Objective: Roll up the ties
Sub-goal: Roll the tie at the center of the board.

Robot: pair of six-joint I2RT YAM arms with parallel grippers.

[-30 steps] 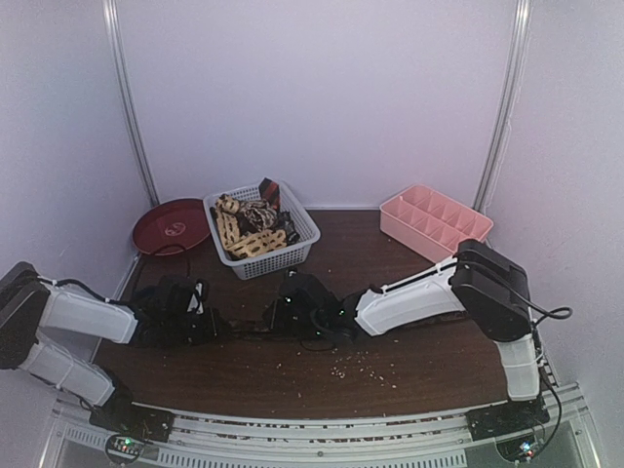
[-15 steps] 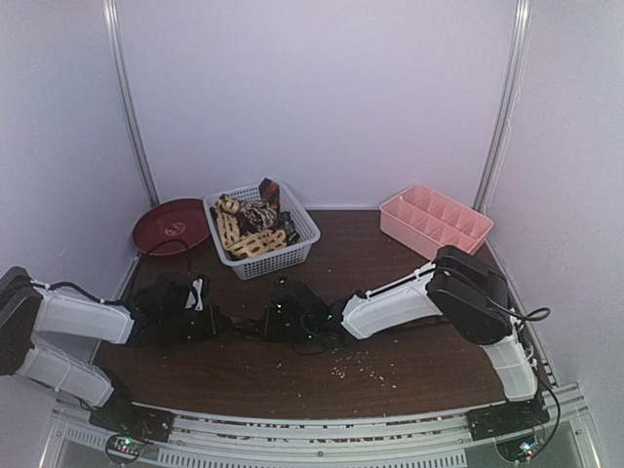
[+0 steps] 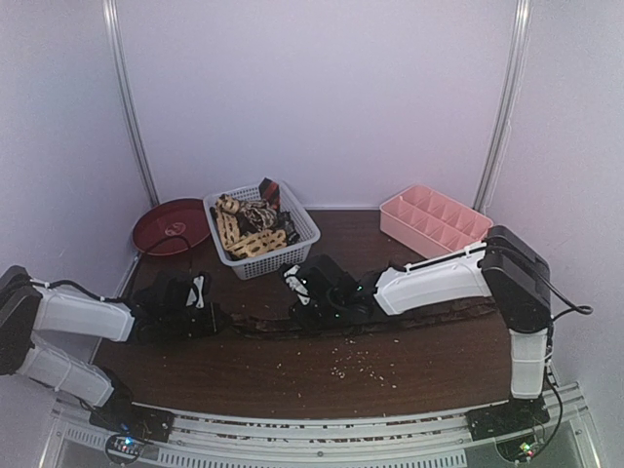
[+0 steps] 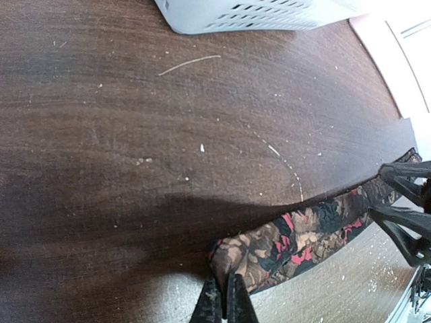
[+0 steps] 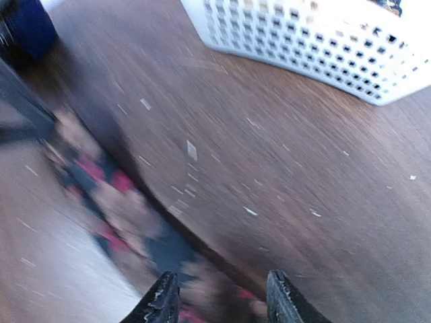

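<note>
One floral tie lying flat, left gripper pinching its end, right gripper spread open over it

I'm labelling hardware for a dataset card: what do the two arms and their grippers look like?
Both arms have white rounded link shells and bulky black joints: left arm, right arm. Thin black cables loop along each. The left gripper and right gripper are black, ending in slim tapered fingers. No markings are legible.
</note>
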